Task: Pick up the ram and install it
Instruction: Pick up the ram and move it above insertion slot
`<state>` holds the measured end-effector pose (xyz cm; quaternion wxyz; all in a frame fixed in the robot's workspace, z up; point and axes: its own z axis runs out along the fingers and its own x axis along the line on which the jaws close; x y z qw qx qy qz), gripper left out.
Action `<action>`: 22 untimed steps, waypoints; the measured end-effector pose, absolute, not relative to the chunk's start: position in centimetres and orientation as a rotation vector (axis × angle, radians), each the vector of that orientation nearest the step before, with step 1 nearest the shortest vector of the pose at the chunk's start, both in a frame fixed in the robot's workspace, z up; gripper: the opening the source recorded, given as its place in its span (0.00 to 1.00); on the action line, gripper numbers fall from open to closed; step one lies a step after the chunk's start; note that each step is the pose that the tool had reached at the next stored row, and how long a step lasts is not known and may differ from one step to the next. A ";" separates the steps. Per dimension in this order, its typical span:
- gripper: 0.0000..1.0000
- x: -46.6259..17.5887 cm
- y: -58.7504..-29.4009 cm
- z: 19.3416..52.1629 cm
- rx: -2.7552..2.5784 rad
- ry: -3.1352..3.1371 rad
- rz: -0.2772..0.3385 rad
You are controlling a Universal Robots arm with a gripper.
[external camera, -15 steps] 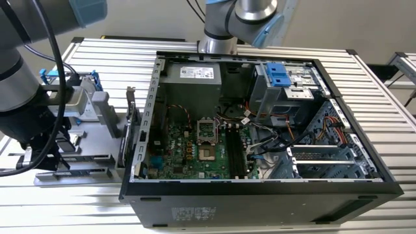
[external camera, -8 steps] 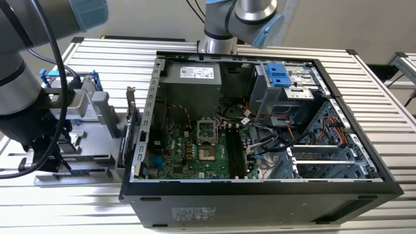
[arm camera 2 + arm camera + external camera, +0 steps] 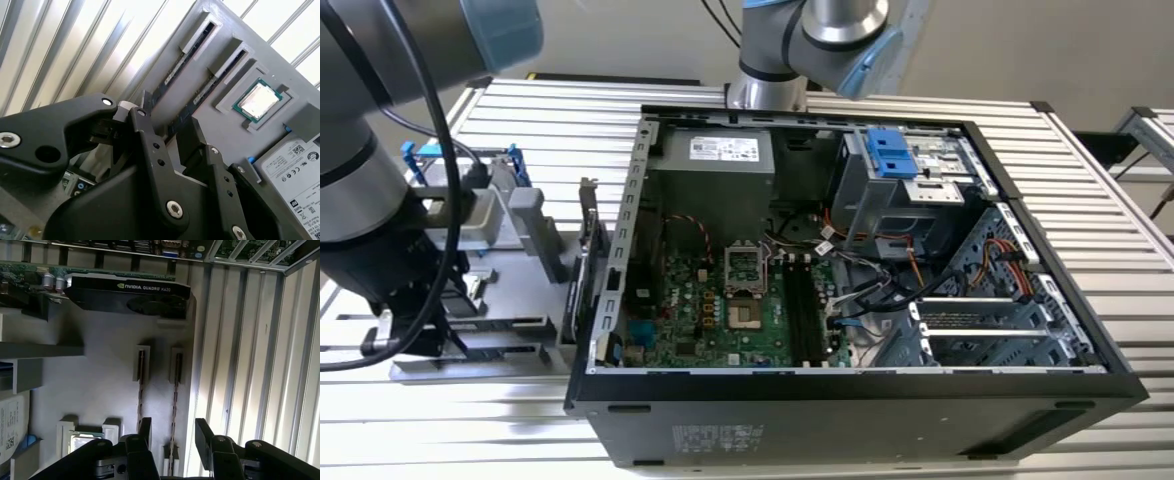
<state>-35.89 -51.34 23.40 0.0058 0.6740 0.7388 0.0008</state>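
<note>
Two ram sticks stand on edge in slots of a grey parts holder. In both wrist views my gripper is open and low over the holder. One ram stick runs between the two black fingers, with a gap on each side. The other ram stick lies just outside the finger nearest it. In the exterior view the arm stands over the holder at the exterior view's left, beside the open computer case.
The holder also carries a processor chip, a hard drive and a graphics card. In the case, the motherboard's long black memory slots lie beside the processor socket. Cables and a drive cage crowd its right half.
</note>
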 end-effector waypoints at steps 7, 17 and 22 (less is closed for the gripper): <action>1.00 -35.9 -51.3 22.8 2.111 2.314 0.000; 1.00 -36.0 -51.3 21.9 2.113 2.316 -0.004; 1.00 -36.0 -51.4 21.4 2.113 2.316 -0.004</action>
